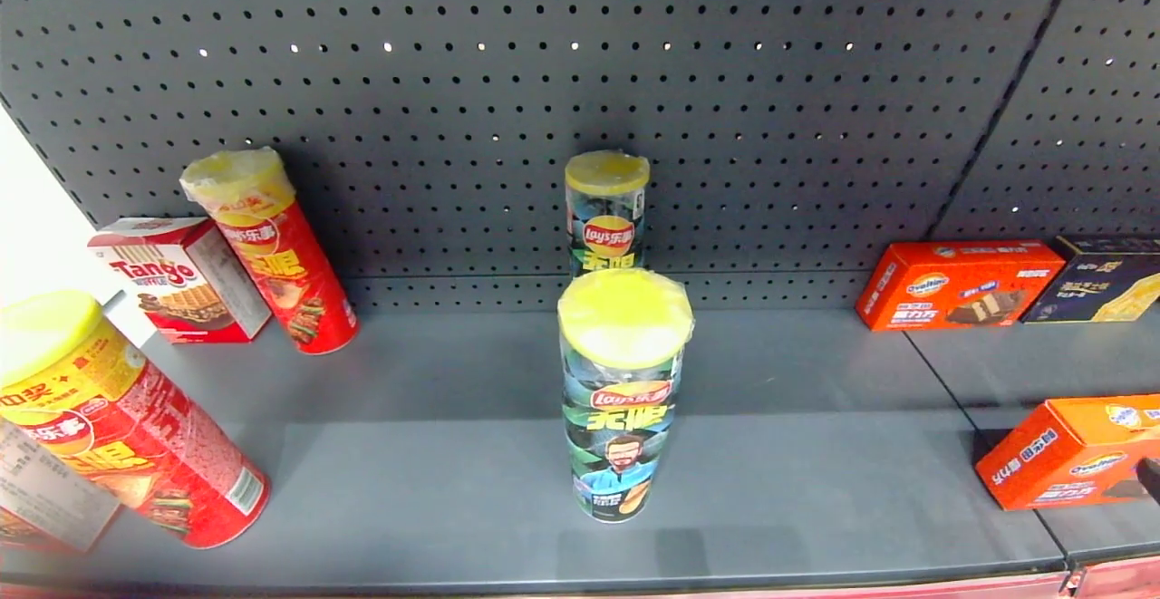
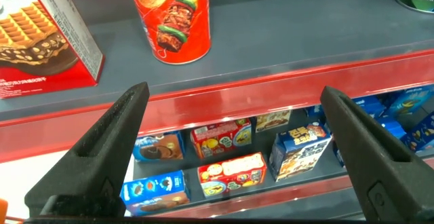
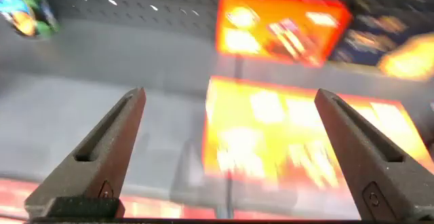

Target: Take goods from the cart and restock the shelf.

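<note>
Grey shelf (image 1: 435, 454), pegboard back (image 1: 544, 82); chip cans (image 1: 621, 391), boxes (image 1: 956, 282) on it. Left tool (image 2: 234, 90), right tool (image 3: 229, 93) both spread.

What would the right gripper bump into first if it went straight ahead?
Most likely the nearer orange box, which lies straight ahead of the open right gripper. How far off it is, I cannot tell.

Head view down onto the shelf (image 1: 816, 454), wrist views close at its front edge, facing in
</note>
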You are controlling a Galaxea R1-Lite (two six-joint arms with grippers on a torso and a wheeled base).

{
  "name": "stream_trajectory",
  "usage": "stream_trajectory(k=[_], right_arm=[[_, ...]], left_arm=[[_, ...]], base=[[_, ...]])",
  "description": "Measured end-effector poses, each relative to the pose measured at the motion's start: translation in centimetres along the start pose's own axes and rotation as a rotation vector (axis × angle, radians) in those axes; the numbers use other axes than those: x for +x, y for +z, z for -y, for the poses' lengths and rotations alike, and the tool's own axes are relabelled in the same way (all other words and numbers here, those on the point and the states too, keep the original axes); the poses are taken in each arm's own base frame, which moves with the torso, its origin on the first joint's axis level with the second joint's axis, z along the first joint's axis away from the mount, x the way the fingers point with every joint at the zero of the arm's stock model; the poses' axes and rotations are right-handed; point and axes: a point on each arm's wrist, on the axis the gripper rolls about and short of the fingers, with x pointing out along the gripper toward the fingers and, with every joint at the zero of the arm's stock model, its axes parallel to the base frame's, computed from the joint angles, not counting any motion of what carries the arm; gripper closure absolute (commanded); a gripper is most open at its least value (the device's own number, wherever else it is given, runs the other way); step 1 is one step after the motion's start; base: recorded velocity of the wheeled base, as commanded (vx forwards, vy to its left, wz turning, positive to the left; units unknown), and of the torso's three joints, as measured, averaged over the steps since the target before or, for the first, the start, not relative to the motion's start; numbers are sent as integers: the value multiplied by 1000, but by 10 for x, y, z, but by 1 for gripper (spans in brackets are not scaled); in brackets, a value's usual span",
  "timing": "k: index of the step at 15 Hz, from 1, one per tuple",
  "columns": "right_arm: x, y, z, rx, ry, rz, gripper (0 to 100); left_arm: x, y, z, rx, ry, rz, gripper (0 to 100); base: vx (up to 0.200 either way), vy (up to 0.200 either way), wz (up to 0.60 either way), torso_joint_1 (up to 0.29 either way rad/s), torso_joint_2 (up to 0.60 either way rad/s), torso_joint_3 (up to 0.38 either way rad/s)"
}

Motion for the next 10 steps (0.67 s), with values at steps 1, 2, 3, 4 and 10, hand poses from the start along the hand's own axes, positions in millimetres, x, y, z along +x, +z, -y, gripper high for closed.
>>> stream_trajectory(k=[1, 2, 3, 4, 10], right_arm=[[-12, -13, -1, 2, -36, -3, 0], [-21, -23, -2, 2, -61, -2, 0], [-30, -32, -4, 2, -77, -7, 0], [-39, -41, -6, 3, -88, -18, 0], [-64, -83, -10, 65, -277, -72, 0]], left_arm=[[0, 0, 0, 0, 1, 0, 0], [0, 0, 0, 0, 2, -1, 0], [0, 0, 0, 0, 4, 0, 0], [0, 0, 0, 1, 4, 1, 0], [0, 0, 0, 1, 10, 3, 0]], base=[[0, 0, 0, 0, 0, 0], [0, 0, 0, 0, 0, 0], [0, 0, 0, 0, 0, 0], [0, 0, 0, 0, 0, 0], [0, 0, 0, 0, 0, 0]])
